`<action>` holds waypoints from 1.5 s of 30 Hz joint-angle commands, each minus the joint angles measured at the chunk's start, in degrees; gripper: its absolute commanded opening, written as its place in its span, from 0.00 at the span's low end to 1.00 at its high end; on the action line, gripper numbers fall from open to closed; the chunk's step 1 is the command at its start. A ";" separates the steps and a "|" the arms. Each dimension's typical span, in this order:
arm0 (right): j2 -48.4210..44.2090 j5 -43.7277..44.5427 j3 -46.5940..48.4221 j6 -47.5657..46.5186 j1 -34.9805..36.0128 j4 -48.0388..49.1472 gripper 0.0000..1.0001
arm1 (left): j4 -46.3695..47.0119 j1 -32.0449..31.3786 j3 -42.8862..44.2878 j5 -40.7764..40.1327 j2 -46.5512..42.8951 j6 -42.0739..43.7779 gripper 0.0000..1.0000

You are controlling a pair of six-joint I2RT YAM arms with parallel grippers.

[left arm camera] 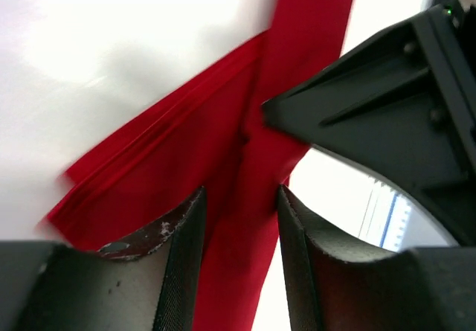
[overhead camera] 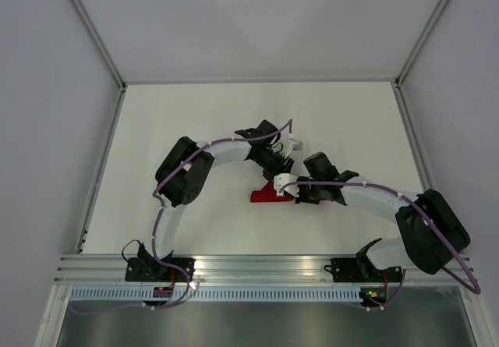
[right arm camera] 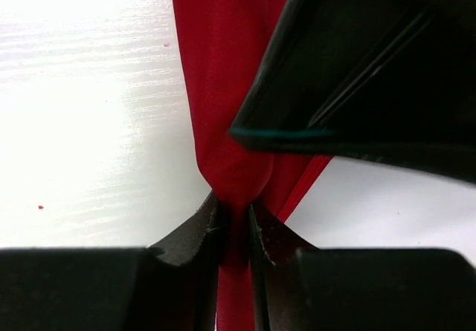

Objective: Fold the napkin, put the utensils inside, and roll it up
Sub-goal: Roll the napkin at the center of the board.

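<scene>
The red napkin (overhead camera: 263, 195) lies folded into a narrow band in the middle of the white table (overhead camera: 351, 121), partly under both grippers. My right gripper (right arm camera: 234, 204) is shut on a gathered strip of the napkin (right arm camera: 223, 85); in the top view it (overhead camera: 283, 187) sits near the napkin's middle. My left gripper (left arm camera: 241, 190) is open, its jaws straddling a strip of the napkin (left arm camera: 178, 160) with a gap on the right side. In the top view it (overhead camera: 285, 157) is just behind the right gripper. No utensils are in view.
The two grippers are very close together: the right one fills the right side of the left wrist view (left arm camera: 401, 108), and the left one hangs over the right wrist view (right arm camera: 372, 71). Grey walls enclose the table; a metal rail (overhead camera: 257, 265) runs along its near edge.
</scene>
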 commanded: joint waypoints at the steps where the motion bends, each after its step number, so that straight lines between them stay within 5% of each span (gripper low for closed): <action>1: 3.69 -3.96 4.07 -1.71 -1.70 -13.13 0.14 | 2.56 2.67 -2.48 -7.77 -6.69 -2.71 0.49; 15: 23.80 -14.34 25.52 -11.64 -9.43 -37.41 0.13 | 25.75 5.66 -26.20 -32.01 -31.91 -12.64 0.49; 21: 34.53 -16.89 34.75 -13.84 -12.16 -45.50 0.14 | 44.38 5.13 -43.25 -42.48 -44.48 -17.65 0.52; 25: 39.29 -17.94 39.84 -14.72 -13.04 -49.55 0.13 | 53.00 -2.39 -51.17 -52.75 -48.09 -11.71 0.53; 34: 46.50 -18.65 46.53 -15.16 -14.01 -54.29 0.14 | 52.85 -18.58 -46.19 -64.37 -38.81 4.39 0.55; 45: 50.54 -18.82 49.87 -14.55 -14.80 -55.88 0.15 | 43.36 -25.54 -34.49 -59.65 -25.07 18.03 0.55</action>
